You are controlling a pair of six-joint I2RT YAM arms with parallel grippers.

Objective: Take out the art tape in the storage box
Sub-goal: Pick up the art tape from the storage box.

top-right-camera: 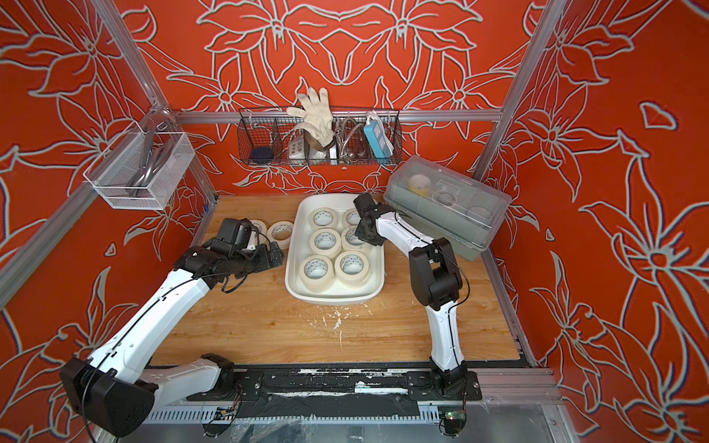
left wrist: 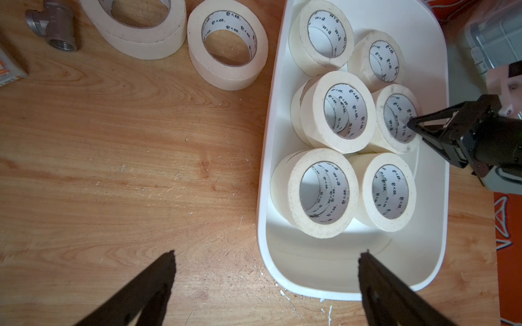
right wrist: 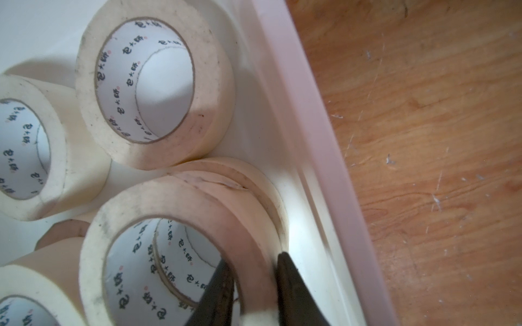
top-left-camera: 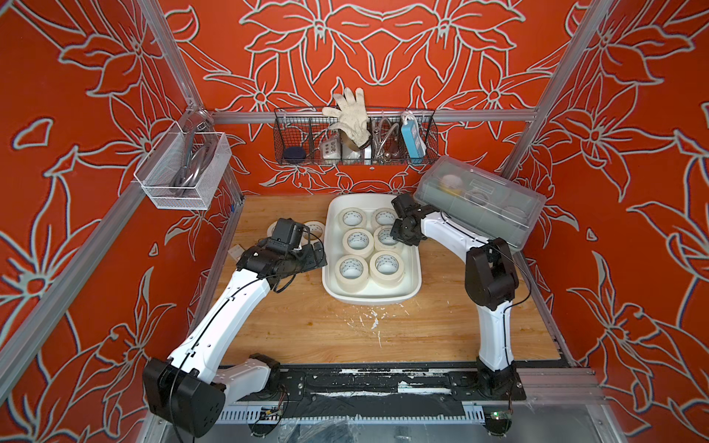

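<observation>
in a top view: right gripper [top-left-camera: 397, 234] low in box [top-left-camera: 333, 285], on middle-row tape roll [top-left-camera: 383, 242]; left gripper [top-left-camera: 317, 254] beside box | left wrist: fingers [left wrist: 147, 290] wide, nothing between | right wrist: fingers [right wrist: 293, 288] pinch roll wall, one inside ring, one outside

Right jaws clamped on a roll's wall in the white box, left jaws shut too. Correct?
No: the left gripper has its jaws wide open, empty, as the left wrist view shows. The rest holds: the right gripper is clamped on the wall of an art tape roll inside the storage box.
</observation>
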